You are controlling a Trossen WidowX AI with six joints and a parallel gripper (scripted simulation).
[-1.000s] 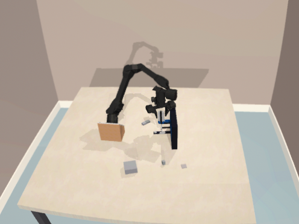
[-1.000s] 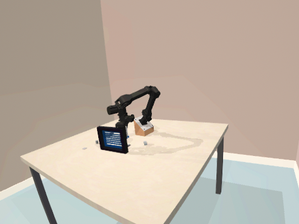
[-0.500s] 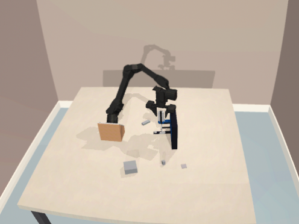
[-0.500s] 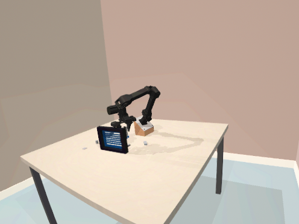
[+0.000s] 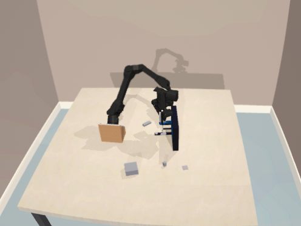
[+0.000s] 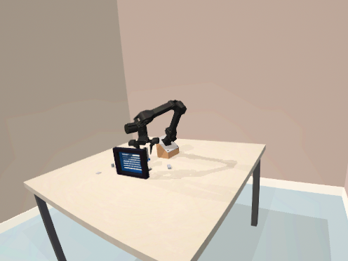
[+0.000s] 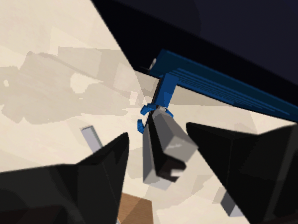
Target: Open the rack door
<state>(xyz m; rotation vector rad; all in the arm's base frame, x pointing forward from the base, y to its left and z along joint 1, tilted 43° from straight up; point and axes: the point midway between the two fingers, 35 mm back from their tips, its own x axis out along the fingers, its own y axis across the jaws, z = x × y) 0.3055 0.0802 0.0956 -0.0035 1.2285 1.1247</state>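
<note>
The dark, blue-lined rack (image 5: pixel 175 133) (image 6: pixel 117 163) stands upright; I cannot tell its door from its frame, nor how far the door is open. The upright grey handle (image 5: pixel 161 118) (image 7: pixel 172 137) stands out from its side facing the arm base, near a blue bracket (image 7: pixel 168 90). My gripper (image 5: pixel 162 115) (image 6: pixel 144 149) (image 7: pixel 157 131) is open and points down over the handle. In the wrist view the handle lies between the spread fingers, with gaps visible on both sides. How far the handle is turned is not clear.
The orange-brown arm base (image 5: pixel 111 133) (image 6: pixel 168 153) stands to the left in the top view. A small grey bar (image 5: pixel 147 123) (image 6: pixel 169 166) lies between base and rack. A grey box (image 5: pixel 131 168), a small cube (image 5: pixel 164 164) and a flat tile (image 5: pixel 185 167) lie nearer that camera.
</note>
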